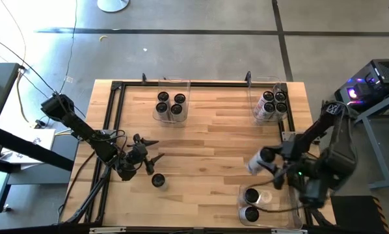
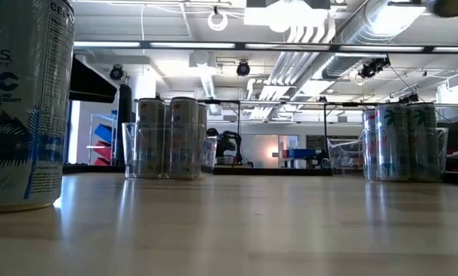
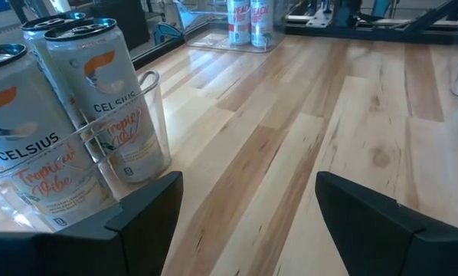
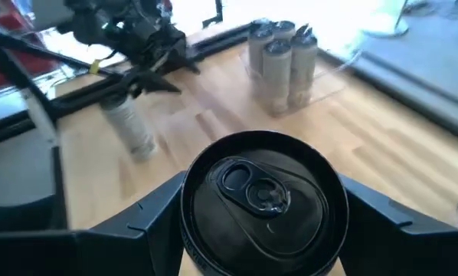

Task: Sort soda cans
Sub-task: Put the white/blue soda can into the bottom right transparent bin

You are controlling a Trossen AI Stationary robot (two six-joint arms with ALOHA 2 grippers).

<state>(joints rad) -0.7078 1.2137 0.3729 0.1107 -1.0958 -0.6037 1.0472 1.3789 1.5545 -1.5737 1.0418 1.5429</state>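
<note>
High: right gripper (image 1: 272, 170) clamps a slim silver-white soda can (image 1: 258, 160), tilted, above the table by the near-right clear plastic bin (image 1: 292, 209).
Left gripper (image 1: 150, 151) spread, empty; lone dark-topped can (image 1: 158, 180) stands nearby.
Low: blue-label can (image 2: 24, 103) close left.
Right wrist: fingers (image 4: 156, 211) flank dark can top.

A grey concrete floor (image 1: 201, 45) with dark seam lines surrounds the pale wooden slatted table (image 1: 207, 140). Overhead, white ceiling ducts (image 2: 321, 38) run beside long strip lights (image 2: 175, 46)
</note>
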